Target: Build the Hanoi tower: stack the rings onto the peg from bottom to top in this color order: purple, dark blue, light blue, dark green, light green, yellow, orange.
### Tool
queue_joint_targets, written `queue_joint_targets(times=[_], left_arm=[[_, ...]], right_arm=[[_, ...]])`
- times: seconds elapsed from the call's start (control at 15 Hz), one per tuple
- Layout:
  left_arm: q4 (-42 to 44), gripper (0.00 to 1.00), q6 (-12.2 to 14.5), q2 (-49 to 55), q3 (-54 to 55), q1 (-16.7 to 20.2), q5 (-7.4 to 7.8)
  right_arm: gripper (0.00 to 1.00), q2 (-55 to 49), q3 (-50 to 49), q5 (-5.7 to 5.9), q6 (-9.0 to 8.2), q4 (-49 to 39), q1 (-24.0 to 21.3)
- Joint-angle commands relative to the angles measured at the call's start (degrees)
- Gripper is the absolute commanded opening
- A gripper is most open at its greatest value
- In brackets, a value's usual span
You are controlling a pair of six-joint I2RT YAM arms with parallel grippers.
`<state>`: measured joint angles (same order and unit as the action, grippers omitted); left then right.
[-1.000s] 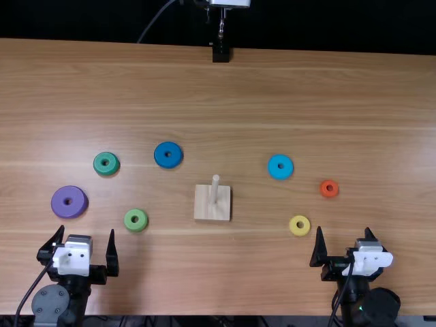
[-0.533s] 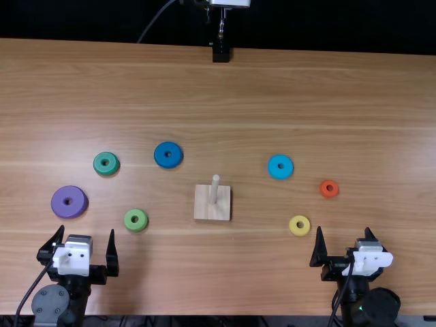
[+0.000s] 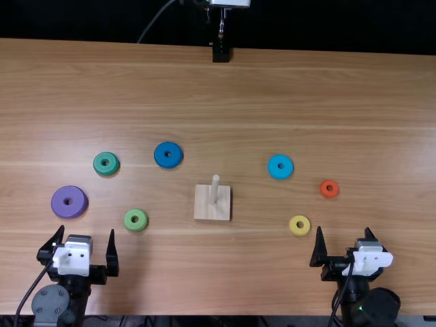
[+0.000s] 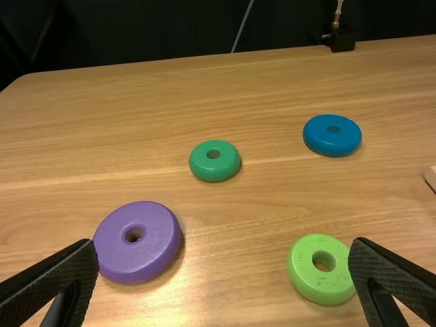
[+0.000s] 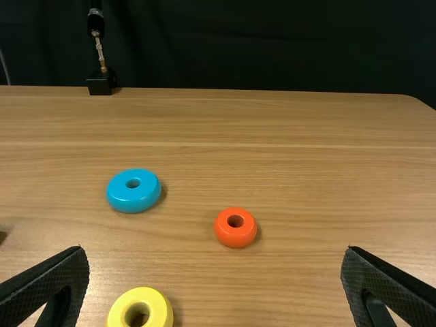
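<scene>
Left claw (image 3: pixel 86 230), fingers apart and empty, is nearer the presumed first pick: purple ring (image 3: pixel 77 208) lies flat on the counter (image 3: pixel 272 88) just beyond its fingertips, off-centre to the left, so reach likely needs slight leftward correction.

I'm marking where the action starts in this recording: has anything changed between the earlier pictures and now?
Nothing visibly changed. The left gripper and right gripper stayed put, open and holding nothing. All seven rings kept their places on the table, and the peg is still bare.
</scene>
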<state>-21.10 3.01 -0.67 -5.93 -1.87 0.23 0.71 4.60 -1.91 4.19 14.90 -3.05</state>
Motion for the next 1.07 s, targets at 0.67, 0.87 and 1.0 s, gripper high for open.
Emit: queue_joint_targets(times=[0.67, 0.87, 1.0], left_arm=[[-1.57, 1.0, 0.79, -3.11, -9.01, -0.59, 0.3], [-3.47, 1.0, 1.42, -11.99, -19.29, 0.73, 0.61], [-8.85, 1.0, 1.64, -20.52, -26.06, 0.81, -0.12]], right_arm=[[1.0, -0.71, -3.81, 0.22, 0.03, 4.05, -0.73], [1.0, -0.71, -3.81, 0.33, 0.03, 4.05, -0.73], [1.0, -0.71, -3.81, 0.22, 0.03, 4.05, -0.73]])
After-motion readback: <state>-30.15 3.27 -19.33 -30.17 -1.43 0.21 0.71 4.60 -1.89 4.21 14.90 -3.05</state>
